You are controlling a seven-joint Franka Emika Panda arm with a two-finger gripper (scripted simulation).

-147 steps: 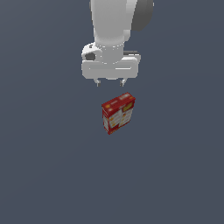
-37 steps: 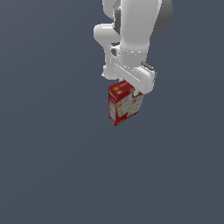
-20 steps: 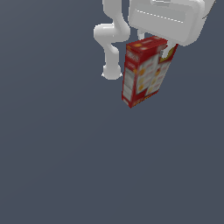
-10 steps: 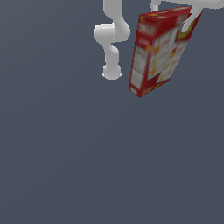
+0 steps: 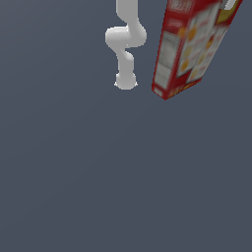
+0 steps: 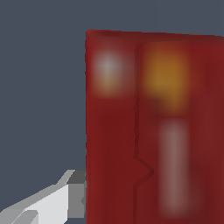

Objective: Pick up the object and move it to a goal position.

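Observation:
The red box (image 5: 189, 47), with white and yellow-orange printed panels, hangs high in the air at the exterior view's upper right, tilted and close to the camera. Its top runs out of the picture. My gripper (image 6: 162, 201) is shut on it. In the wrist view the box's red face (image 6: 153, 122) fills most of the picture, and one grey finger (image 6: 72, 197) presses against its side edge. The other finger is out of view. In the exterior view only a sliver of white shows at the box's top (image 5: 230, 4).
The arm's white base and lower links (image 5: 126, 54) stand at the exterior view's upper middle, to the left of the box. The dark grey floor (image 5: 98, 177) spreads below everything. No goal marker shows.
The box has risen with the gripper and come closer to the exterior camera. It looks larger and sits further to the upper right, and the gripper body has left the picture.

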